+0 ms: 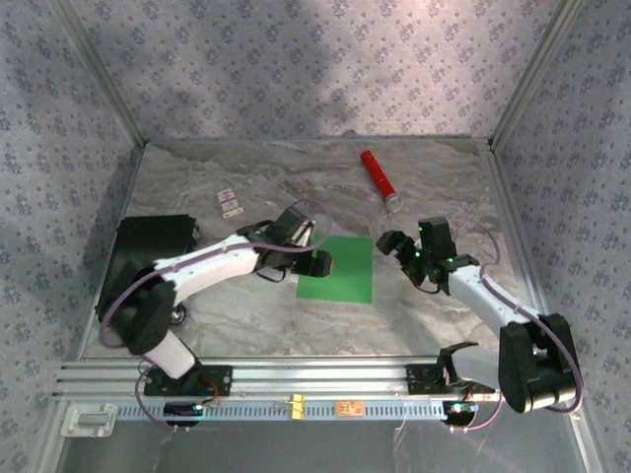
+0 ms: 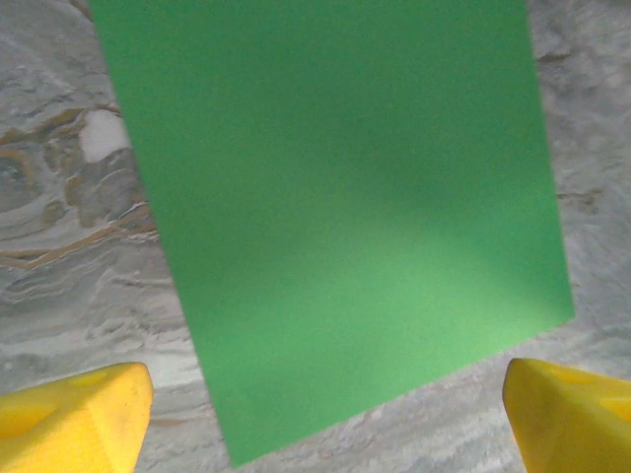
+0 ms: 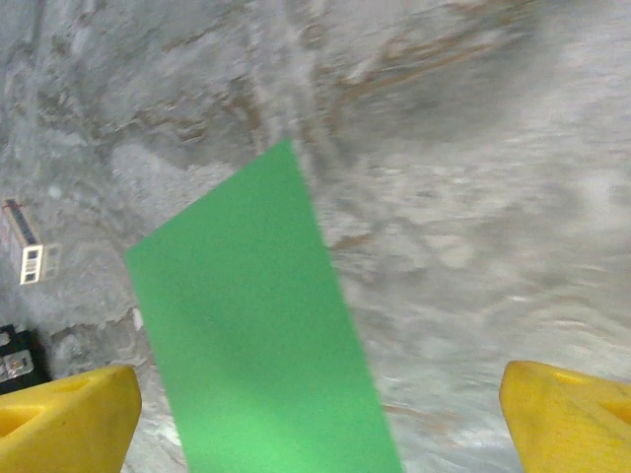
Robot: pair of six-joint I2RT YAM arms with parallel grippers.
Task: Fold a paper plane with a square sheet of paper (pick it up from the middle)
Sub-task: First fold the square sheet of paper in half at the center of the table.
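The square sheet of paper (image 1: 345,271) lies flat and unfolded at the middle of the marbled surface (image 1: 256,315), with a red cylinder (image 1: 378,177) well apart toward the far side and a black box (image 1: 153,246) at the left edge. The left gripper (image 1: 317,263) hangs over the sheet's left edge, its yellow fingers (image 2: 69,419) spread wide with nothing between them. The right gripper (image 1: 397,246) sits just beside the sheet's right edge, likewise spread wide and holding nothing.

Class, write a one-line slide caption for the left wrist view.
The square sheet of paper lies flat and uncreased on the marbled table, ahead of the open left pincer.
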